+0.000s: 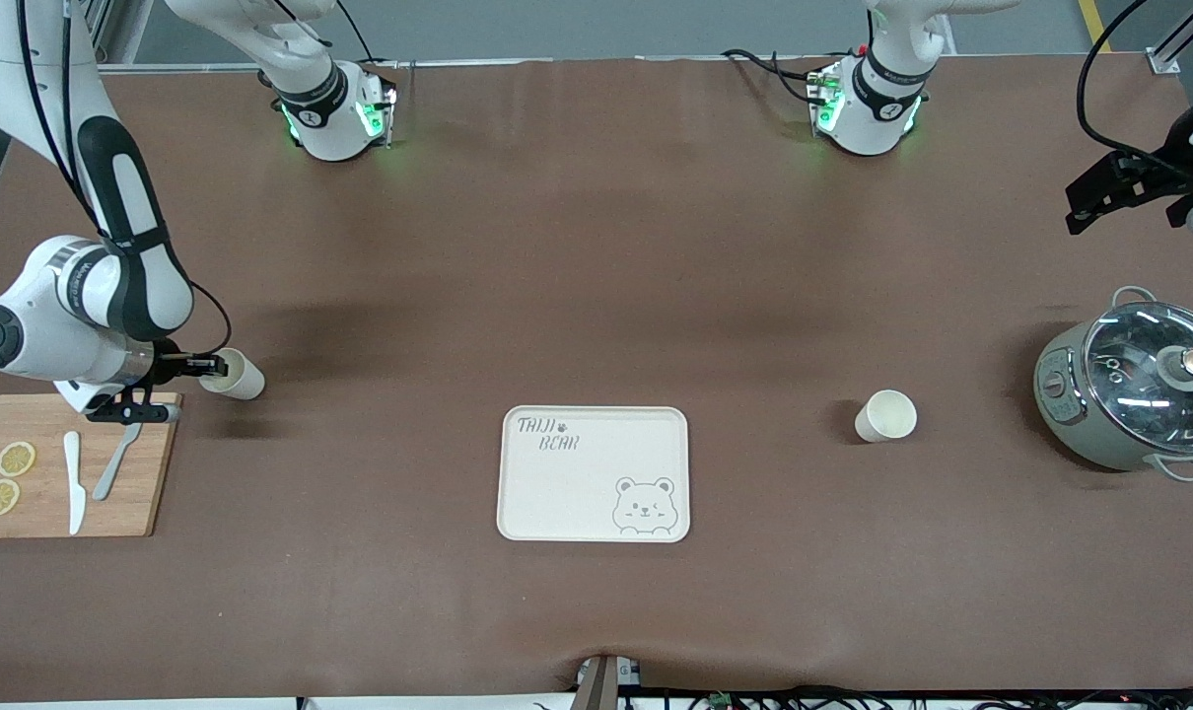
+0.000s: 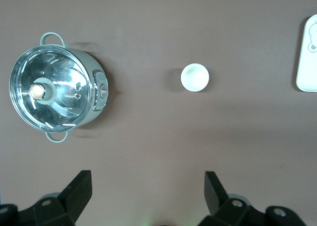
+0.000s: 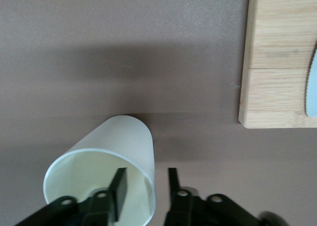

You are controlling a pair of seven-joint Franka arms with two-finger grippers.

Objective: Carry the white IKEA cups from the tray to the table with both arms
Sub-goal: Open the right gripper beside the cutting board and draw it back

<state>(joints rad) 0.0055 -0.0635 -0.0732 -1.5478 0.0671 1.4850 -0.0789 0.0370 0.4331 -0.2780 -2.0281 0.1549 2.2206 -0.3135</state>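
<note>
My right pincer point(image 3: 146, 184) opening astride tilted cup point(image 3: 106, 169) rim beside board point(image 1: 64, 468); left pincer point(image 2: 148, 191) apart over bench point(image 1: 596, 247), second cup point(image 1: 887, 415) well apart.

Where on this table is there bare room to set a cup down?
The bear tray is bare, as is the mat between it and the free cup. It is crowded by the cutting board, where the right tool lets go of its cup. The left tool waits above the pot.

Brown table point(image 1: 596, 296), bear tray point(image 1: 594, 474), cutting board point(image 1: 64, 473), lidded pot point(image 1: 1134, 390), one upright cup point(image 1: 885, 416)
</note>
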